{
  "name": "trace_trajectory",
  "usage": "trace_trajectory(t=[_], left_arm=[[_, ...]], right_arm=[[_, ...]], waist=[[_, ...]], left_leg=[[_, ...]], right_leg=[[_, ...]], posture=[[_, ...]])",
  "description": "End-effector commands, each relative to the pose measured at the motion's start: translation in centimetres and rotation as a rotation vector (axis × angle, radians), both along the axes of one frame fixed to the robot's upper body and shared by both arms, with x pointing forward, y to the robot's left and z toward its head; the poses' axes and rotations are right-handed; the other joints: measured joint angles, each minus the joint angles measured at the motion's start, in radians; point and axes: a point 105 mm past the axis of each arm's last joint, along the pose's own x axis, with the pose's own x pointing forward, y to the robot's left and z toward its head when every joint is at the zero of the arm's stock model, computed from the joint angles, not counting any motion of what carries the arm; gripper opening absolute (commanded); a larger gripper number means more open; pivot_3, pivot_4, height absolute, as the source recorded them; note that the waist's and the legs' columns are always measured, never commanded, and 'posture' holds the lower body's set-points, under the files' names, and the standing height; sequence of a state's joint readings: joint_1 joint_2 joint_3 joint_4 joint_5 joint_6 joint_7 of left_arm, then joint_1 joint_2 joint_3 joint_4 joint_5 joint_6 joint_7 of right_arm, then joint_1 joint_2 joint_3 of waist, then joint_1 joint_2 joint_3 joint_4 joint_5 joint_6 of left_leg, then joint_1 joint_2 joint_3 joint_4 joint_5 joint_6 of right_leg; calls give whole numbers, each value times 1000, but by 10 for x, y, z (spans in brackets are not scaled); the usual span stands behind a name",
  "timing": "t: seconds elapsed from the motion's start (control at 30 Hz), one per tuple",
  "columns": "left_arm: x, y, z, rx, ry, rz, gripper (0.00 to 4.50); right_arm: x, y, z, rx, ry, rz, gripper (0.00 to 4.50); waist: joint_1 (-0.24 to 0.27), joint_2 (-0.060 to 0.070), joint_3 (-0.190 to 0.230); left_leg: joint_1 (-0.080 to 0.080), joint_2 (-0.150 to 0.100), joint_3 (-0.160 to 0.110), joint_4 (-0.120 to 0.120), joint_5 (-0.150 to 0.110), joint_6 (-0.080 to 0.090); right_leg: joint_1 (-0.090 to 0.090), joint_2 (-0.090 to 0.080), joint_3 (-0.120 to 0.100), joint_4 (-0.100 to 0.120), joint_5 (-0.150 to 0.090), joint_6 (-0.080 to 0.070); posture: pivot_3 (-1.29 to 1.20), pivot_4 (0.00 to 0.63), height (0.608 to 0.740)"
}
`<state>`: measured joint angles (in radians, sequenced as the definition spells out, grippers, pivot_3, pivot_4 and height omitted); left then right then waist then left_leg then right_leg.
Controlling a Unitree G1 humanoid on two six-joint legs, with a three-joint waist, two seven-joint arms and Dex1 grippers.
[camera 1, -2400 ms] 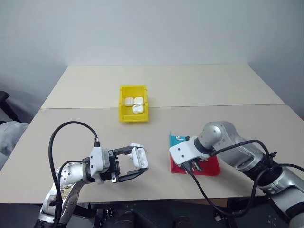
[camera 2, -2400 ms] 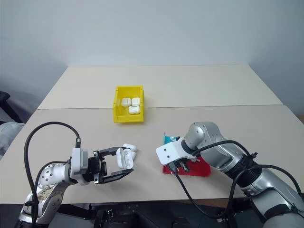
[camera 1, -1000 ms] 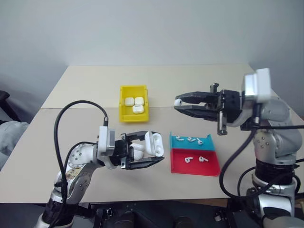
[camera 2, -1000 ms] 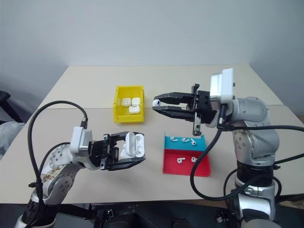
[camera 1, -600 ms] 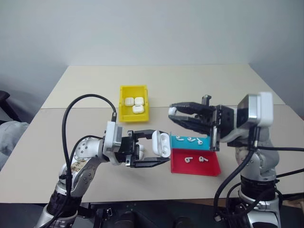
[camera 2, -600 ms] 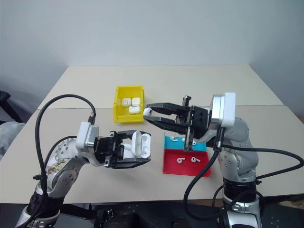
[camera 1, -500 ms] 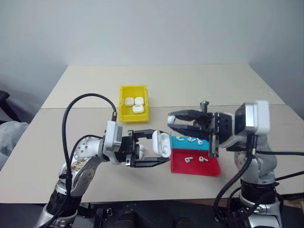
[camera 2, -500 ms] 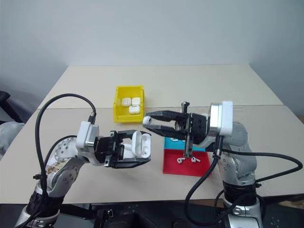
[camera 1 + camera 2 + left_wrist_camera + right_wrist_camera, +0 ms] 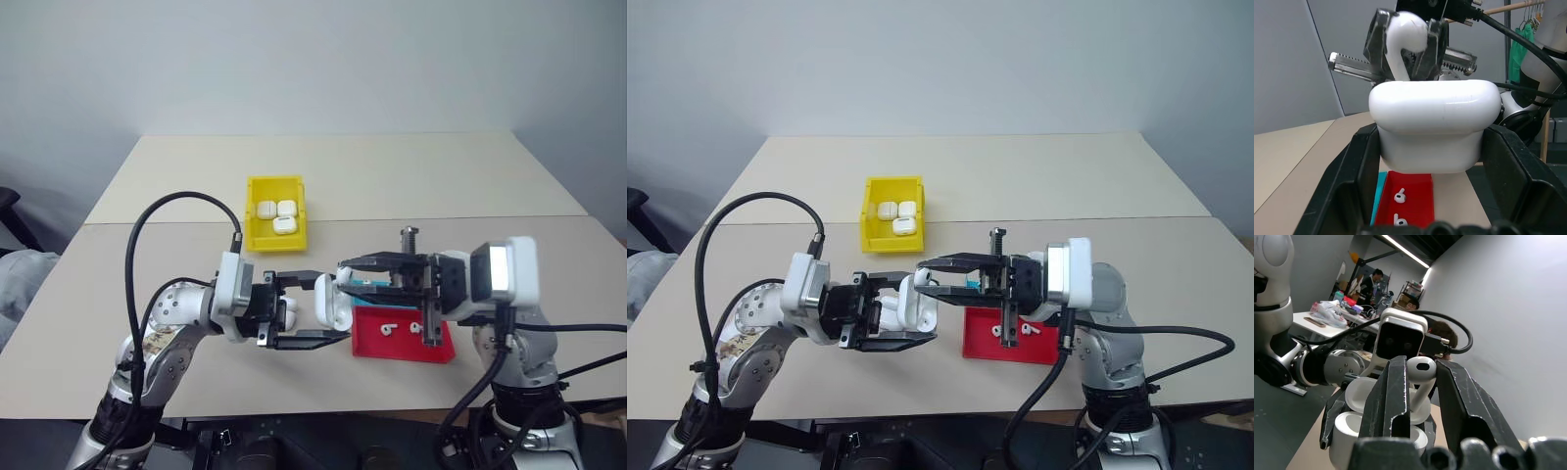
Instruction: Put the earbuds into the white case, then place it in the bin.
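Glossy white plastic is clamped in both grippers above the near edge of the beige table [image 9: 549, 245]; the white case [image 9: 333, 300], its hinged lid standing open, is gripped between the two black fingers of the left gripper [image 9: 312, 307], which reaches in from the robot's left toward the centre; an earbud [image 9: 1420, 382] is pinched by its head between the fingers of the right gripper [image 9: 346, 276], which points toward the left one, so that the two tips meet; in the left wrist view the earbud [image 9: 1403, 39] is seen held stem-down just above the case's rim, and whether it touches the case cannot be told; more earbuds [image 9: 400, 328] are left lying on the flat tray [image 9: 436, 348], whose red half is seen under the right gripper; a sliver of the tray's teal half is seen behind the fingers; the bin [image 9: 275, 227], bright yellow, is set farther back on the table, well apart from both grippers; three closed white cases [image 9: 277, 213] are gathered in the bin's far half; people are seen in the background of the right wrist view.
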<state>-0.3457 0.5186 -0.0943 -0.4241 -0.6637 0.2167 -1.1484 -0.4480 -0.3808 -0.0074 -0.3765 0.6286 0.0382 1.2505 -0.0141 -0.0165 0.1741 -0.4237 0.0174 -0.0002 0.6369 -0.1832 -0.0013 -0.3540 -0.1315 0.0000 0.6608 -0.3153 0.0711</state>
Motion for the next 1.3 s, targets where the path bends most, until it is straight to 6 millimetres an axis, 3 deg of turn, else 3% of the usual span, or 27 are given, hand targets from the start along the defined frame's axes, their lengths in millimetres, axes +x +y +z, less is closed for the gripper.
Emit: trace_trajectory(t=[0.03, 0.5, 0.53, 0.6, 0.77, 0.9, 1.03, 1.13, 1.3], left_arm=[[-9, -2, 7, -13, -48, -24, 2781], [-8, -4, 9, -28, -54, -21, 2781], [-8, -4, 9, -29, -53, -20, 2781], [-8, -4, 9, -31, -53, -18, 2781], [-5, -3, 8, -30, -51, -8, 2781], [0, -2, 2, -14, -42, 23, 2781], [6, 5, -14, 54, -56, 83, 2781], [12, 13, -31, 106, -66, 158, 2781], [11, 15, -41, 108, -70, 229, 2781]], right_arm=[[-2, -1, 1, -1, -46, -7, 717], [3, -3, -12, -67, -53, -31, 717], [4, -3, -13, -72, -51, -31, 1195], [4, -4, -14, -80, -50, -33, 1579], [3, -5, -18, -107, -68, -29, 3123], [4, -10, -15, -143, -50, -44, 3123], [16, -27, -16, -437, 48, -134, 3123], [41, -52, -15, -713, 116, -313, 3123], [66, -82, -14, -933, 71, -483, 3123]], waist=[[0, 0, 0], [0, 0, 0], [0, 0, 0], [1, 0, 0], [0, 0, 0], [1, 0, 0], [2, 1, 1], [-2, 1, 1], [2, 1, 1]], left_leg=[[0, 0, 0, 0, 0, 0], [0, 0, 0, 0, 0, 0], [0, 0, 0, 0, 0, 0], [0, 0, 0, 0, 0, 0], [0, 0, 0, 0, 0, 0], [0, 0, 0, -1, 0, 0], [0, 0, 0, 0, 0, 0], [0, 0, 1, -1, 0, 0], [0, 1, 1, -4, 0, 0]], right_leg=[[0, 0, 0, 0, 0, 0], [0, 0, 0, 0, 0, 0], [0, 0, 0, 0, 0, 0], [0, 0, 0, 0, 0, 0], [0, 0, 0, -1, 0, 0], [0, 0, 0, -1, 0, 0], [0, 0, 0, -1, 0, 0], [-1, 0, 1, -2, 0, 0], [0, 1, 0, -5, 0, -1]], posture=[[0, 150, 740], [0, 150, 740], [0, 150, 740], [0, 150, 740], [0, 150, 740], [0, 150, 740], [0, 150, 740], [0, 150, 740], [0, 150, 740]])
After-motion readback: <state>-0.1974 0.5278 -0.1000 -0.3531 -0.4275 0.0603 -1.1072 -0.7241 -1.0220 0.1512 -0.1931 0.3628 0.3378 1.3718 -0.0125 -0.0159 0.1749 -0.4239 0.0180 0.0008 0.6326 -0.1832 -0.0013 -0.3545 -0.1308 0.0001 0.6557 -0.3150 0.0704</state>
